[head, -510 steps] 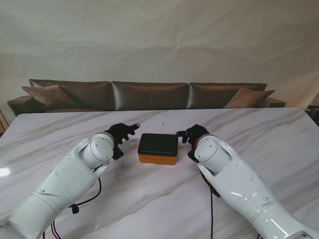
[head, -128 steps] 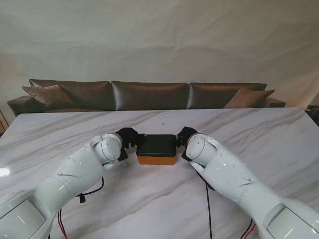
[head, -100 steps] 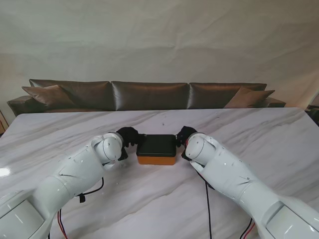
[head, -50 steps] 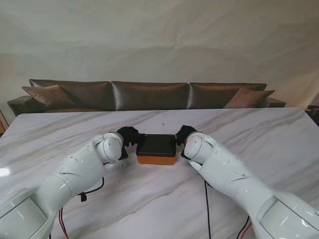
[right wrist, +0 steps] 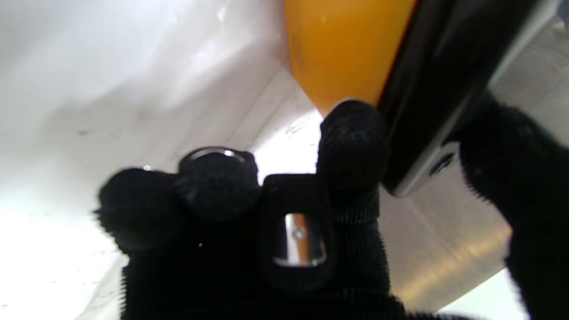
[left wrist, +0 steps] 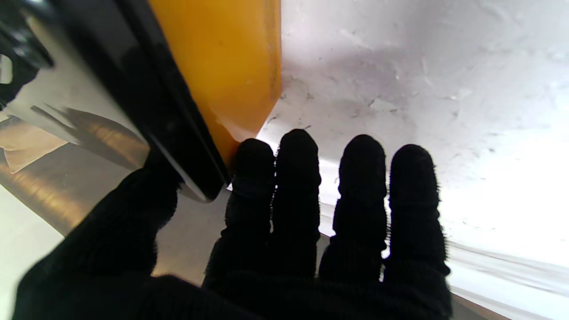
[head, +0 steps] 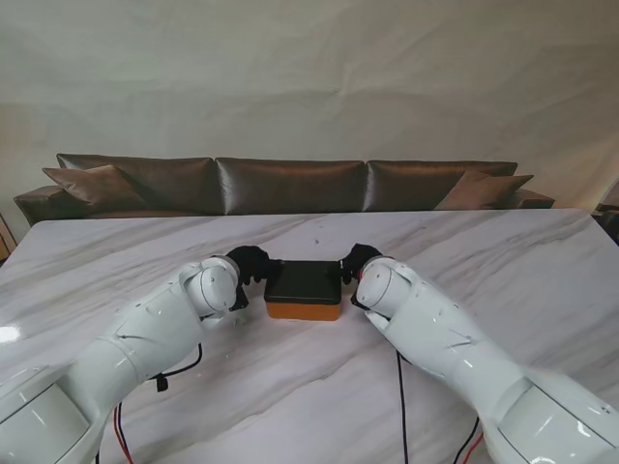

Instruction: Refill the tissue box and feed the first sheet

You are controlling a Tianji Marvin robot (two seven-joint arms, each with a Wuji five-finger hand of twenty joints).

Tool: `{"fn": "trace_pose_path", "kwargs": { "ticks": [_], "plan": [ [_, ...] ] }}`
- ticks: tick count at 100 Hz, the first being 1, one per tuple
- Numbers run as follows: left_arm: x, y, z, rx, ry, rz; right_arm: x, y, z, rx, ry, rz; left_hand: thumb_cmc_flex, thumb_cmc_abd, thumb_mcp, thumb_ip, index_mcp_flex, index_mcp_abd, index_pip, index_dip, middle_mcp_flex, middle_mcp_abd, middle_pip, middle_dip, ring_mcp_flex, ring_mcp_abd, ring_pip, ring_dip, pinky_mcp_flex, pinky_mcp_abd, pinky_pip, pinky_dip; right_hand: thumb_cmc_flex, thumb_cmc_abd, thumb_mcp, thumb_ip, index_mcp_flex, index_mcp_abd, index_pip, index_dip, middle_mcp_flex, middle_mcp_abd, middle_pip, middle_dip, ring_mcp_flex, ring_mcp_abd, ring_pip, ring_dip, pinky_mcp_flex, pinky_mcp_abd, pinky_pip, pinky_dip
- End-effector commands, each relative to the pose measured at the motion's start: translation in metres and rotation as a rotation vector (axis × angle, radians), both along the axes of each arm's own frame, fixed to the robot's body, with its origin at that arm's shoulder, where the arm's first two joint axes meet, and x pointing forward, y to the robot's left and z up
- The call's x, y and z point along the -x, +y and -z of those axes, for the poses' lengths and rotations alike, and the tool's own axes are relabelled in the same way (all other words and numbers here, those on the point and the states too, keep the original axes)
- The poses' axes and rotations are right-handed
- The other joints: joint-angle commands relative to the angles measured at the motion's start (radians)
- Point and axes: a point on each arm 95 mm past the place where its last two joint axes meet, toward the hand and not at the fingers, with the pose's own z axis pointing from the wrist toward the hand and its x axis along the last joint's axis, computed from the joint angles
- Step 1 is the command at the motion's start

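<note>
Step looked like lid removal: you had the left hand [head: 250,265] and right hand [head: 357,261] pinching the lid [head: 306,280] ends, tissue box [head: 304,310] mid-table [head: 309,387] (still shut). Next needs an even, straight lift w/ both.

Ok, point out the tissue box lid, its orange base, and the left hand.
lid [head: 306,279], stand view, middle of black top
orange base [head: 304,310], stand view, near side wall
left hand [head: 250,263], stand view, gloved knuckles
</note>
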Motion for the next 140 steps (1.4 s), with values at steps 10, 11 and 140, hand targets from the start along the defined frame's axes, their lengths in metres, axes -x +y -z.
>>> {"fn": "trace_pose_path", "kwargs": {
  "ticks": [10,11,140],
  "plan": [
    [0.011,-0.007,0.019,-0.010,0.049,0.023,0.018,-0.008,0.012,0.040,0.066,-0.029,0.153,-0.150,0.122,0.014,-0.029,-0.194,0.006,0.010,0.023,-0.036,0.035,0.014,0.037,-0.017,0.018,0.013,0.001,-0.035,0.354,0.006,0.086,0.243,-0.238,0.098,-0.051,-0.028,-0.211,0.159,0.053,-0.118,-0.092,0.017,0.036,-0.055,-0.001,-0.020,0.015,-0.048,0.054,-0.021],
    [0.011,-0.007,0.018,-0.010,0.048,0.023,0.018,-0.008,0.011,0.041,0.064,-0.028,0.153,-0.149,0.123,0.014,-0.029,-0.194,0.006,0.010,0.023,-0.036,0.035,0.014,0.037,-0.017,0.017,0.013,0.001,-0.035,0.354,0.006,0.085,0.244,-0.242,0.100,-0.055,-0.027,-0.213,0.159,0.053,-0.118,-0.094,0.017,0.036,-0.055,-0.001,-0.020,0.016,-0.048,0.054,-0.021],
    [0.017,-0.008,0.012,-0.014,0.034,0.021,0.034,0.001,-0.036,-0.033,-0.048,0.030,0.152,-0.152,0.126,0.007,-0.025,-0.197,0.001,0.004,0.025,-0.038,0.029,0.011,0.037,-0.018,0.015,0.014,0.003,-0.034,0.356,0.005,0.211,0.138,-0.007,-0.082,-0.329,-0.081,0.059,0.157,-0.064,-0.053,-0.253,-0.019,0.029,0.038,-0.110,-0.043,-0.054,0.022,0.016,-0.029]
  ]
}}
